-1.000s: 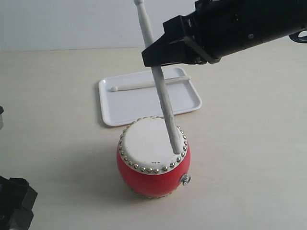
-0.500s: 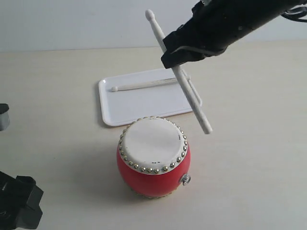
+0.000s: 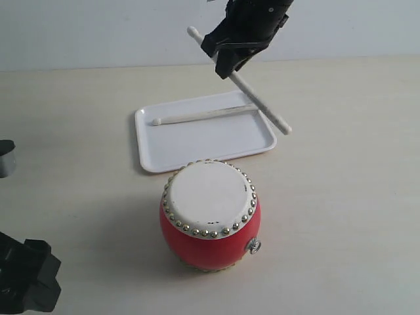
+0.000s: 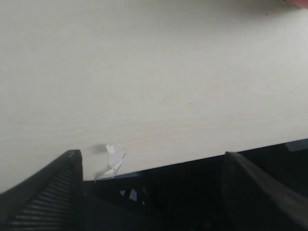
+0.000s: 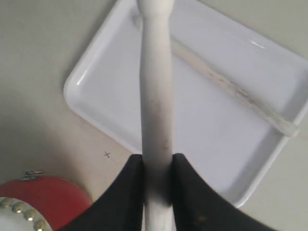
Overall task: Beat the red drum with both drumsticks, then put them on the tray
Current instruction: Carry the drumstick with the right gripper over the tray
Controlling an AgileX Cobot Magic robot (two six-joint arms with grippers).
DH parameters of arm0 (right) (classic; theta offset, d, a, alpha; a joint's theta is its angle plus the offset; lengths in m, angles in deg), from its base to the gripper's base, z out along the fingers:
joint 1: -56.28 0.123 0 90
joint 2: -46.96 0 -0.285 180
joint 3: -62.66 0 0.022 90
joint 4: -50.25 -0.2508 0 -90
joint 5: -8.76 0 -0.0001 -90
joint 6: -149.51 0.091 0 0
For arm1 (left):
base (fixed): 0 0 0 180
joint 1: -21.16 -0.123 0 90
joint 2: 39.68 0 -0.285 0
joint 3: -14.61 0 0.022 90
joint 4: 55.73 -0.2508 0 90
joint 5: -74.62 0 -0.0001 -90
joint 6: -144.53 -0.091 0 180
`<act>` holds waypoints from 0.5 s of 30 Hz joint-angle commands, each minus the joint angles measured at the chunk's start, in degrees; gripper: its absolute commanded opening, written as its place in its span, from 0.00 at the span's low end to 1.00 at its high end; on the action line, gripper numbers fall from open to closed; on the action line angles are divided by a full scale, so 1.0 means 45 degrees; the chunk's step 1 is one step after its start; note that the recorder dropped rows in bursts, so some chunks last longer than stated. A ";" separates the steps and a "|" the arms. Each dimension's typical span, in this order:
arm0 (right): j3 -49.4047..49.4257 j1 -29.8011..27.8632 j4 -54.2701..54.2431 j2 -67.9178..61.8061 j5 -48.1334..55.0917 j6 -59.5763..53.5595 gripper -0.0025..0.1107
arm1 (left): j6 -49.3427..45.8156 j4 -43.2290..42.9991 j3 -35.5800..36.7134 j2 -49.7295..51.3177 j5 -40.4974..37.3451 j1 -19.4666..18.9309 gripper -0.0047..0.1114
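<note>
The red drum point(image 3: 210, 226) stands upright in the middle of the table, its cream head facing up. Behind it lies the white tray point(image 3: 197, 147) with one drumstick point(image 3: 203, 115) resting across its far side. My right gripper point(image 3: 234, 58) hangs above the tray's far right part, shut on the second drumstick point(image 3: 264, 109), which slants down toward the tray's right corner without touching it. In the right wrist view the right gripper point(image 5: 157, 161) clamps this stick point(image 5: 155, 96) over the tray point(image 5: 202, 139). My left gripper point(image 4: 151, 155) stands open and empty over bare table.
A black part of the left arm point(image 3: 26, 279) sits at the lower left corner, well away from the drum. A grey object point(image 3: 5, 159) shows at the left edge. A small white scrap point(image 4: 113, 161) lies at the table's edge near the left gripper.
The right gripper has moved its drumstick away from the drumhead and carried it back and down over the tray, the stick turning to slant across the tray's right corner. The left gripper stayed put.
</note>
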 commanded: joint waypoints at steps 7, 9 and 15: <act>-0.0338 -0.0054 0.1951 -0.0761 -0.0796 -0.5121 0.02 | -0.0463 0.0561 -0.0054 -0.0019 0.0121 0.0017 0.69; -0.0338 -0.0054 0.1950 -0.0897 -0.0863 -0.5266 0.02 | -0.0553 0.0561 -0.0054 -0.0019 0.0197 0.0017 0.69; -0.0368 0.0050 0.1922 -0.0962 -0.3417 -0.6702 0.02 | -0.1461 0.0561 -0.0054 -0.0019 0.0633 0.0017 0.69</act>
